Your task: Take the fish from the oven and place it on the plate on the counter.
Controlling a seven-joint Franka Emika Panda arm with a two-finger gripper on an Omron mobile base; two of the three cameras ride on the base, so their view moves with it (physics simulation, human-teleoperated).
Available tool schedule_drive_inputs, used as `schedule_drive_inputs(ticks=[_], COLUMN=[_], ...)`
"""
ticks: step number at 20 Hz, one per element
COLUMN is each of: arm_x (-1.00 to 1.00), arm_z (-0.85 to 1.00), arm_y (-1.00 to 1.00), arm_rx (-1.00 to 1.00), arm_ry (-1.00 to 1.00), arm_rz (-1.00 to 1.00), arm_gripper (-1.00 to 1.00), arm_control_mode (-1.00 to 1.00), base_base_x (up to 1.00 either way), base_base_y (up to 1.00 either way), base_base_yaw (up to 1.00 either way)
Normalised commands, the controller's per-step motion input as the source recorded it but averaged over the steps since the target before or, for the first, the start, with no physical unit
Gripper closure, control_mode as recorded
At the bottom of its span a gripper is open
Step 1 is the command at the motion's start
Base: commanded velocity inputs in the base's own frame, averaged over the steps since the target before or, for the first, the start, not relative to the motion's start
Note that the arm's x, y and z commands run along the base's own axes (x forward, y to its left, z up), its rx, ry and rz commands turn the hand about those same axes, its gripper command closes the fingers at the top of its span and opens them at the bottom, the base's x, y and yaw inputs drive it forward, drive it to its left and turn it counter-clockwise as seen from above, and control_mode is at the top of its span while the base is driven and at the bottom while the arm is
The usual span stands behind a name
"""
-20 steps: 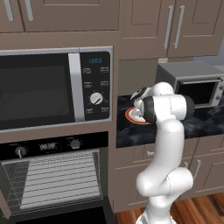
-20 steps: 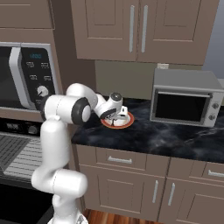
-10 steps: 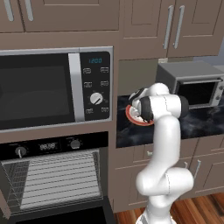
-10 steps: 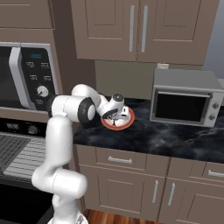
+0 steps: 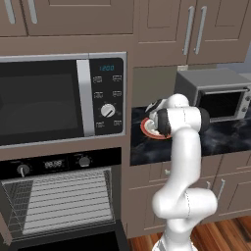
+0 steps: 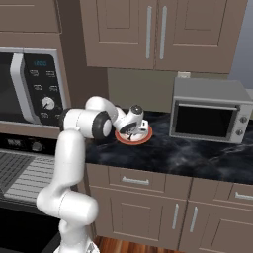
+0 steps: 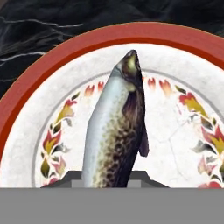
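Fish: slender, silver-grey with a dark speckled back, seen in the hand view lengthwise over the white centre of the plate, nose pointing away from the camera, tail end running down between the pincer's tips at the bottom of the view; whether it already rests on the plate or hangs just above it cannot be told. Microwave: large, silver-black, at the left, keypad and dial beside its window. Oven: built in below the microwave, door down, wire racks bare as far as the left base view shows, so the fetching part of the task reads as done. Worktop: black marbled stone over brown drawers, carrying the plate with its orange-red rim and painted leaf border. Pincer: low over the plate in the right base view, jaws narrowly parted; judged closed on the fish's tail end, though the contact itself is hidden at the bottom edge of the hand view. Toaster oven: grey, at the right on the worktop, well apart from the plate. Remaining, by judgement: let the fish go so it lies fully within the rim, then lift the arm away
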Motion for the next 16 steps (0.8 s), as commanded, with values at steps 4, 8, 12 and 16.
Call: schedule_drive_inputs(ticks=[4,8,12,16], arm_x=[0.05,-0.03,-0.19,-0.48], arm_z=[-0.05,0.0,0.13,0.22], arm_y=[0.0,0.0,0.0,0.0], arm_rx=[0.0,0.0,0.0,0.0], arm_ry=[0.0,0.0,0.0,-0.02], arm_rz=[0.0,-0.02,-0.1,-0.09], arm_gripper=[-1.0,-1.0,-1.0,-1.0], arm_control_mode=[-1.0,-1.0,-1.0,-1.0], base_base_x=[0.0,0.0,0.0,0.0], base_base_y=[0.0,0.0,0.0,0.0], base_base_yaw=[0.0,0.0,0.0,0.0])
